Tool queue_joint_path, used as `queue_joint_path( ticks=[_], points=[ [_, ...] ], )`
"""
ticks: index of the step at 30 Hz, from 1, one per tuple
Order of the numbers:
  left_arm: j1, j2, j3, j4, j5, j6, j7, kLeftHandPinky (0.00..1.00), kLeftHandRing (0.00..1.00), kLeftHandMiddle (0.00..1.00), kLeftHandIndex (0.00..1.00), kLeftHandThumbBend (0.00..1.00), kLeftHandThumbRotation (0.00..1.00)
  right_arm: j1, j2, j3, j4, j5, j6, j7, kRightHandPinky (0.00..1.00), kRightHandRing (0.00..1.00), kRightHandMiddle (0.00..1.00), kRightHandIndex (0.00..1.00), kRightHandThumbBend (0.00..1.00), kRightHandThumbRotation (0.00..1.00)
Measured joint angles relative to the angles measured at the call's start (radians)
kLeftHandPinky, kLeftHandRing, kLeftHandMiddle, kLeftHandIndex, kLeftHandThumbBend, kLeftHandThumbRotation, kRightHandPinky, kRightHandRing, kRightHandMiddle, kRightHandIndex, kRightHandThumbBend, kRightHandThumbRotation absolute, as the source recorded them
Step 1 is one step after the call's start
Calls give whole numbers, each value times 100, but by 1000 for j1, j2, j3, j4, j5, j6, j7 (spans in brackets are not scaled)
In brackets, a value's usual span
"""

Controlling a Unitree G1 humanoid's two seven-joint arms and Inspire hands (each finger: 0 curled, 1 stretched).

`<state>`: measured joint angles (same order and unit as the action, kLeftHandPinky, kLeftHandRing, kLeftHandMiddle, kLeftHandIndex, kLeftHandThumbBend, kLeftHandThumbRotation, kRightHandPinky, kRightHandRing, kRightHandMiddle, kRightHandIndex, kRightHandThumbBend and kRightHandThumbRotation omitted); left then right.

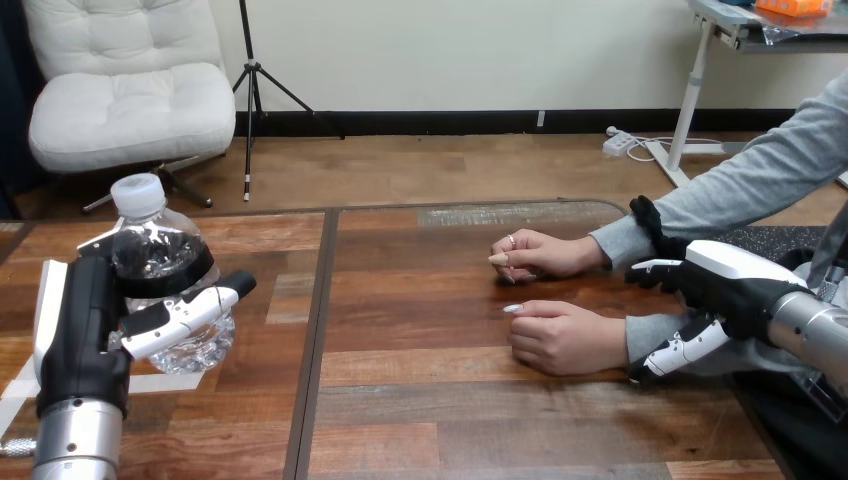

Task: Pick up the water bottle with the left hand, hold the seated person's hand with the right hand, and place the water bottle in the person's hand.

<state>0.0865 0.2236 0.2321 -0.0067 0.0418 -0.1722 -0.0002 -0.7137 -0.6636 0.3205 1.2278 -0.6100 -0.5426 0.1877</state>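
Observation:
A clear water bottle with a white cap and a dark label is held at the table's left. My left hand is shut on it, with fingers behind the label and the thumb across its front. Whether its base touches the table, I cannot tell. At the right, the person's two hands rest on the table: the farther hand and the nearer hand, both palm down and loosely curled. My right hand is open at the nearer hand's wrist, fingers above the grey sleeve and thumb below.
The wooden table has a dark seam running front to back between the bottle and the person's hands. A patch of white tape lies at the left edge.

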Motion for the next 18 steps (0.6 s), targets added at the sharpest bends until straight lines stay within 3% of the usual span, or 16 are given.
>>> queue_joint_path(
  ticks=[18],
  points=[
    [0,0,0,0,0,1,-1,31,36,40,41,70,0,-12,0,35,-2,-32,10,-17,78,86,87,87,100,22]
  ],
)
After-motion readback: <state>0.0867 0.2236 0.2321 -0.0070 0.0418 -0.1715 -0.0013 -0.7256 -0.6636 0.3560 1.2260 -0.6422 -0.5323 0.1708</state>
